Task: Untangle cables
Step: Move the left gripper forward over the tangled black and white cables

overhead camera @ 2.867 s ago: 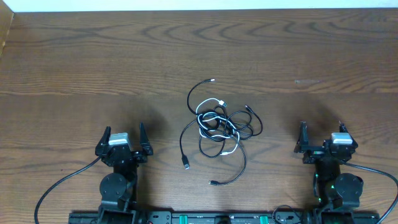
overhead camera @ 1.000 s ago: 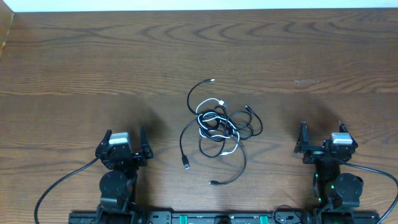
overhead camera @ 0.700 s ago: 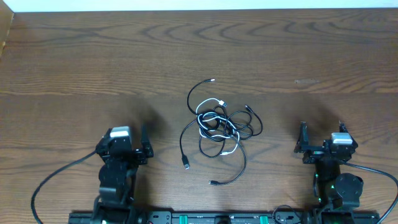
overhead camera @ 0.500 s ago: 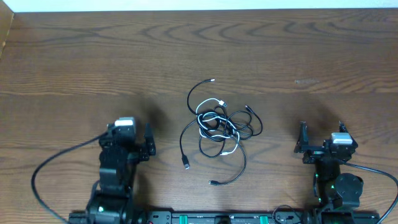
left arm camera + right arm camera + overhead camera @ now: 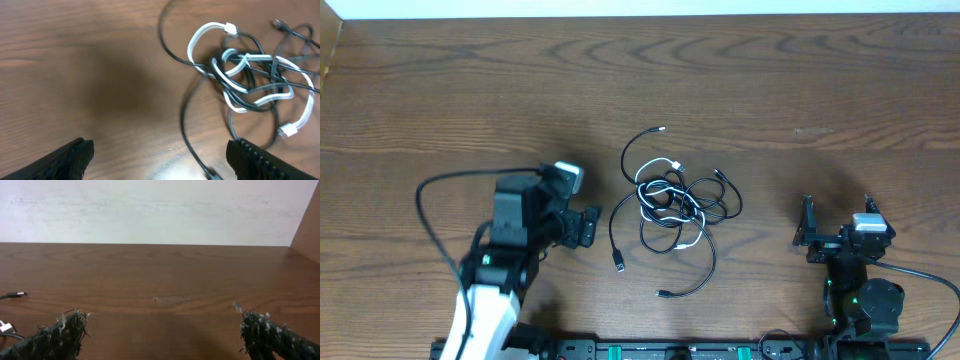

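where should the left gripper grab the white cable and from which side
Probably the bare loop of the white cable just behind its plug, on the tangle's edge nearest the left gripper. That arc lies flat and apart from the knot of black cables, so come straight down from above, open jaws across the cord.

No legible text — no labels, no brands.
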`<state>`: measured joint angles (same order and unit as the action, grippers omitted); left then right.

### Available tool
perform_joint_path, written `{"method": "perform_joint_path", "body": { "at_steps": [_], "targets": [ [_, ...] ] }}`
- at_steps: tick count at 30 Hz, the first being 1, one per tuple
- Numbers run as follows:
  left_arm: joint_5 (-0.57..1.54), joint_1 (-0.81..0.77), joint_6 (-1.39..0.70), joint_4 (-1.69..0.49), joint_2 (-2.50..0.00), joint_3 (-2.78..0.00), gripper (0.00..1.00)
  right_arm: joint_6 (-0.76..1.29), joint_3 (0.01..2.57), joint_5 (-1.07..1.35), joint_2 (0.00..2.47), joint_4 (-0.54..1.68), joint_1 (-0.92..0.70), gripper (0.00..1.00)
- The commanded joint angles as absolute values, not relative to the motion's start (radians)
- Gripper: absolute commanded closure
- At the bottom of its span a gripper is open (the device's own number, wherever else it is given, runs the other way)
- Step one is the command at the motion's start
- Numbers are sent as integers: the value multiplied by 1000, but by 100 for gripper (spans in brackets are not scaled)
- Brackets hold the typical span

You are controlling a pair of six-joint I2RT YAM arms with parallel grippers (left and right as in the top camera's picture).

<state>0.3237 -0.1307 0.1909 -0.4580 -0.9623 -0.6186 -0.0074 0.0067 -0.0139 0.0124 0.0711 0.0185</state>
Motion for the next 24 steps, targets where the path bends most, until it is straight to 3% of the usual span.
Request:
{"method": "perform_joint_path", "body": {
  "at_steps": [1,6,19,24],
  "targets": [
    [423,-126,297,-532,-1093,-735,10,6,6,-8,6,75,27,1],
    [427,-126,302,-577,-1234,-808,11,6,6,-8,6,75,27,1],
    [435,-126,294,-547,-1235,-807,10,6,6,-8,6,75,27,1],
    [467,-139,196,-546,-1234,-829,10,6,6,-8,6,75,27,1]
  ]
}}
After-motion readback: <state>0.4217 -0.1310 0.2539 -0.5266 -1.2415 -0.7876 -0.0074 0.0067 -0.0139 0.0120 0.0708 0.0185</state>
